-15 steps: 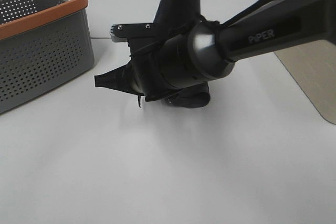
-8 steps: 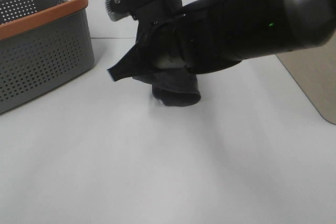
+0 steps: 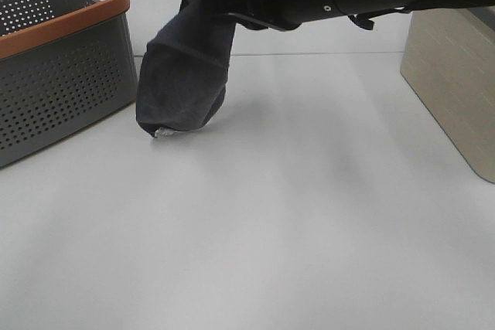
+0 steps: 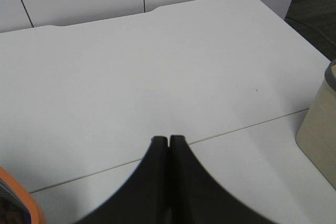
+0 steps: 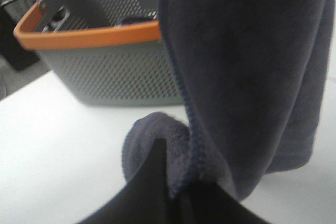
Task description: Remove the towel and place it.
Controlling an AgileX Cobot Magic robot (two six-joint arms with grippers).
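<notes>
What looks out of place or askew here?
The dark navy terry towel hangs bunched from the shut right pincer, beside the grey perforated basket with orange rim. Nothing looks spilled or damaged.

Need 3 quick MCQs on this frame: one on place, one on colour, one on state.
1. Where is the towel relative to the basket?
A) inside it
B) hanging outside it, to its right in the high view
C) draped over its edge

2. The basket's rim is:
A) orange
B) blue
C) green

3. The left gripper is:
A) wide open
B) shut on the towel
C) shut, empty

Answers:
1 B: the towel hangs bunched beside the basket wall, not in it.
2 A: an orange band tops the grey walls.
3 C: its fingers meet with nothing between them.
</notes>
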